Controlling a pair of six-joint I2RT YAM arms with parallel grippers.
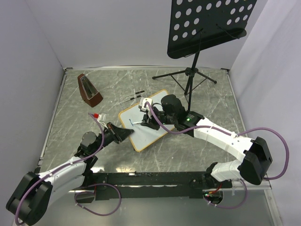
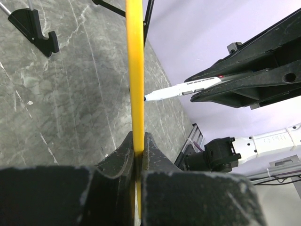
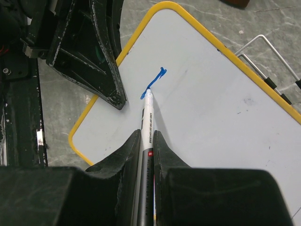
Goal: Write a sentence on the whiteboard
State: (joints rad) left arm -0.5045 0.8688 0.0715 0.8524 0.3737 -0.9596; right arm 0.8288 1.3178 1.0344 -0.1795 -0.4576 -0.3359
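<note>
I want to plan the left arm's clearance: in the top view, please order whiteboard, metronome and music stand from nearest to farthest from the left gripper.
1. whiteboard: its edge is clamped in the left gripper.
2. metronome: farther back, left.
3. music stand: back right.

Grey marbled counter [image 1: 211, 94], walled in pale lilac.
- Centre: small rectangular whiteboard [image 1: 146, 136] with a yellow, round-cornered frame, set askew. It bears one short blue marker stroke [image 1: 129, 121] near its left end.
- Left jaws: closed on the whiteboard's near left edge.
- Right jaws: over the board's far side, gripping a slim white marker [image 1: 137, 123], tip towards the stroke.
- Far left: brown pyramid-shaped metronome [image 1: 89, 89].
- Far right: black perforated metal music-stand plate [image 1: 209, 23] on a black tripod [image 1: 188, 77].
- Beyond the board: small black items [image 1: 136, 92], too small to identify.
</note>
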